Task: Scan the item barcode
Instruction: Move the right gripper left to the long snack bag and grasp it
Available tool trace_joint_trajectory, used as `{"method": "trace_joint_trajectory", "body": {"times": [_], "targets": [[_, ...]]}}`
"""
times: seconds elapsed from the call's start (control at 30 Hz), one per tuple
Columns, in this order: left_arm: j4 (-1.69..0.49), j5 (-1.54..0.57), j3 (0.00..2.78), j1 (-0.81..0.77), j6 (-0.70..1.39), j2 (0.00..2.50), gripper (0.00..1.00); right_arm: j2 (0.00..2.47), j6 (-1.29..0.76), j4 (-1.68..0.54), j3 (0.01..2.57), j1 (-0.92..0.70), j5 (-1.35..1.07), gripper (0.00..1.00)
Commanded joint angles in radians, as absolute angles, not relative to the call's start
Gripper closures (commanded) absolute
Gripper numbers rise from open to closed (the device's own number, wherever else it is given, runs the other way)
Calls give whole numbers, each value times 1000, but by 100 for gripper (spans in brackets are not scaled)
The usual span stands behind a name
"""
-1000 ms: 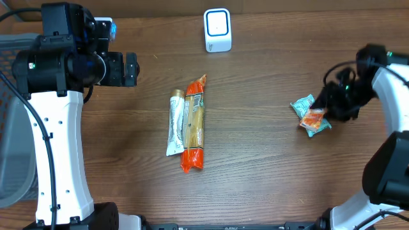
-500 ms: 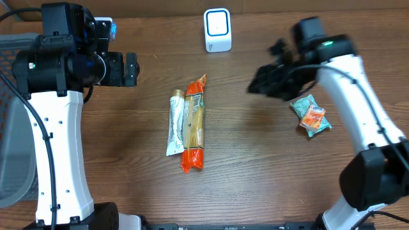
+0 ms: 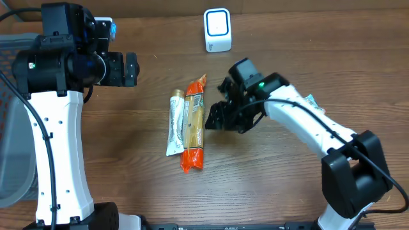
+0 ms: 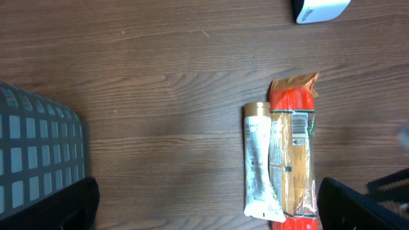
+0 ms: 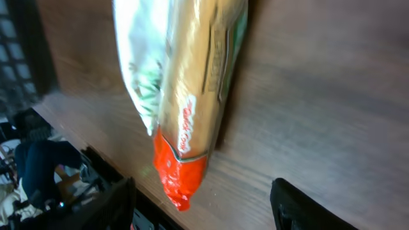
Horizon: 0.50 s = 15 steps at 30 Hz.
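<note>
Two items lie side by side mid-table: a long orange and gold package (image 3: 194, 124) and a white packet (image 3: 174, 122) on its left. My right gripper (image 3: 214, 121) hovers just to the right of the orange package, open and holding nothing. In the right wrist view (image 5: 204, 211) the orange package (image 5: 192, 96) lies ahead of the fingers, with the white packet (image 5: 137, 57) beyond it. The white barcode scanner (image 3: 217, 29) stands at the back centre. My left gripper (image 3: 131, 69) hangs open high at the back left. Its wrist view (image 4: 208, 214) shows both items (image 4: 295, 153) below.
A grey mesh basket (image 3: 13, 128) sits at the table's left edge, also in the left wrist view (image 4: 38, 153). A teal snack packet (image 3: 311, 99) lies at the right, mostly hidden behind my right arm.
My right gripper has left the teal snack packet at the right and swung left across the table to the orange package, its jaws wider. The left arm has not moved.
</note>
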<state>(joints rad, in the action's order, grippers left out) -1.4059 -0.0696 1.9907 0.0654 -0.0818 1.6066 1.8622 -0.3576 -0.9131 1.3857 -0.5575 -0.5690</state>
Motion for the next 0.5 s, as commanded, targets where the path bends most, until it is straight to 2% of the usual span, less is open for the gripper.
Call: {"method": "trace_joint_trajectory", "body": {"times": [0.0,0.07,0.1,0.47], "targets": [[-1402,-67,2006,67,-94,1604,0,1869,-398,-886,1336,-606,-571,30],[-1402,-67,2006,67,-94,1604,0,1872,-413,-868,1318,-625,-570,28],[-1402,-67,2006,67,-94,1604,0,1874,-432,-849,1307,-633,-570,23],[-1402,-67,2006,67,-94,1604,0,1876,-587,-549,1151,-670,-621,21]]}}
